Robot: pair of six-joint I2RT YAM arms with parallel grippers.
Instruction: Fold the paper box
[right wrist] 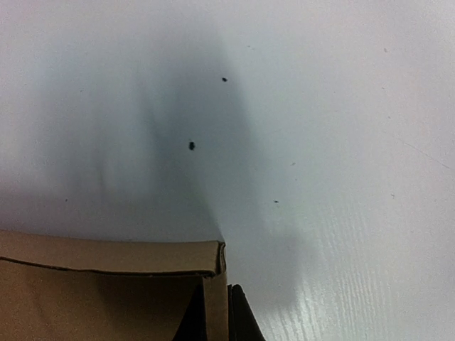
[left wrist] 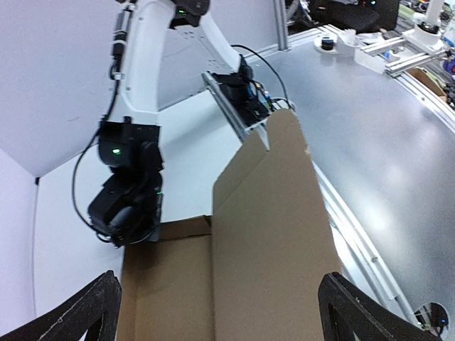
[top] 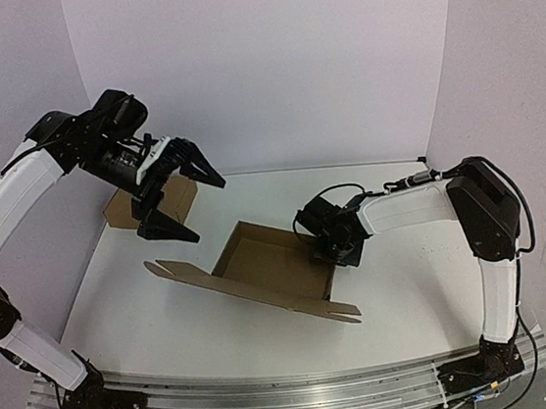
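Lying on white table (top: pixel 412 297), plain brown die-cut cardboard paper box (top: pixel 265 265), part-erected: judged light, stiff, crease-prone, best taken at wall edges; right gripper (top: pixel 335 249) pinching its right wall, left gripper (top: pixel 194 206) spread wide, empty.

Left arm (top: pixel 5 210): rounded white shell links, black joint housings. Left gripper (top: pixel 205 210): black, two angular tapered fingers, white block behind them. Right arm (top: pixel 407 207): same white shells, bulky black elbow housing. Thin black cable (left wrist: pixel 74 192) runs along right arm; small green light (left wrist: pixel 116 150) glows on its black wrist housing. Right gripper (top: pixel 339 246): black, compact. Black base mount (top: pixel 489 365) at foot of each arm.
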